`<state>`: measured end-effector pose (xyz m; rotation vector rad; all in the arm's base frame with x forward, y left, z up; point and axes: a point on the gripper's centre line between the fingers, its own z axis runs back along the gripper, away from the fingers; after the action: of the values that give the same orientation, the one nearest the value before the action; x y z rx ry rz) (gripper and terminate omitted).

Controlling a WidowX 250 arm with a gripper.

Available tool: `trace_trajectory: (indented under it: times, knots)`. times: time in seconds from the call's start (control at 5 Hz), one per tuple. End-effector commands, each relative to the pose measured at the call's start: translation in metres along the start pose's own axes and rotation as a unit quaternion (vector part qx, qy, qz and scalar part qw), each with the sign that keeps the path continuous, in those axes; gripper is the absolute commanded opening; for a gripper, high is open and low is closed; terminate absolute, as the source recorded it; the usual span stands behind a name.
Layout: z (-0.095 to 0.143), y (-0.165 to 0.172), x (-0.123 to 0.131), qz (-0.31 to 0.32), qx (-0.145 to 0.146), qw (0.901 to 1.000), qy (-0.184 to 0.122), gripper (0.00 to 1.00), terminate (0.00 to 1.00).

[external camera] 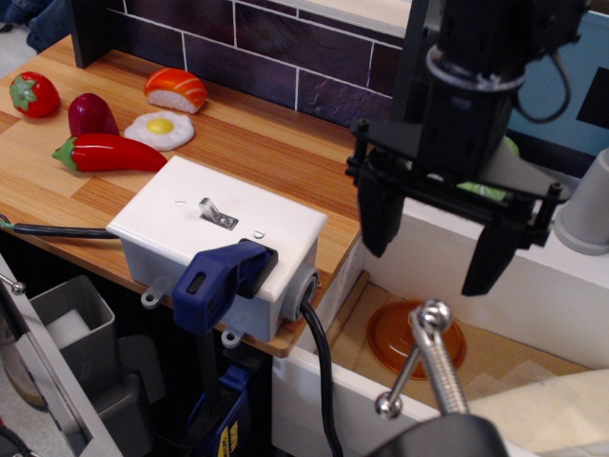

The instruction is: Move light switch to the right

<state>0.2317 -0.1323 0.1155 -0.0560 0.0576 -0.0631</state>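
The black gripper [434,249] is hanging in the air at the right side of the view, beyond the right edge of the wooden counter [257,143], and its two dark fingers [379,214] are standing wide apart with nothing between them. It is well apart from the light switch [217,213], which is sitting on top of a white plastic box [224,238] near the front edge of the counter. The switch is a small silvery metal lever on a little metal plate, and the lever is leaning toward the upper left of the view. A blue clamp [221,278] is gripping the front side of the box and pressing it to the counter edge, and a black cable [319,376] is going out from the right corner of the box and hanging down. At the back left of the counter some toy foods are lying: a tomato [34,94], a purple eggplant [92,114], a red chili pepper [109,152], a fried egg [160,129] and a piece of salmon sushi [176,89]. Below the gripper an orange round lid [398,338] is lying on a lower surface, and a metal rod with ball ends [423,357] is standing in the foreground.
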Motion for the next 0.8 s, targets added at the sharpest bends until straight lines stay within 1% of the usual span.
trace_trajectory:
  times: [0.0,0.2,0.4,0.6]
  knots:
    - [0.029,0.058,0.016,0.010,-0.012,0.9998,-0.015,1.00,0.00]
    - [0.031,0.104,0.014,0.009,-0.008,0.9998,-0.018,1.00,0.00]
    - [0.027,0.137,0.006,-0.005,0.002,0.9995,-0.031,1.00,0.00]
    - [0.013,0.156,-0.003,-0.028,0.021,0.9985,-0.042,1.00,0.00]
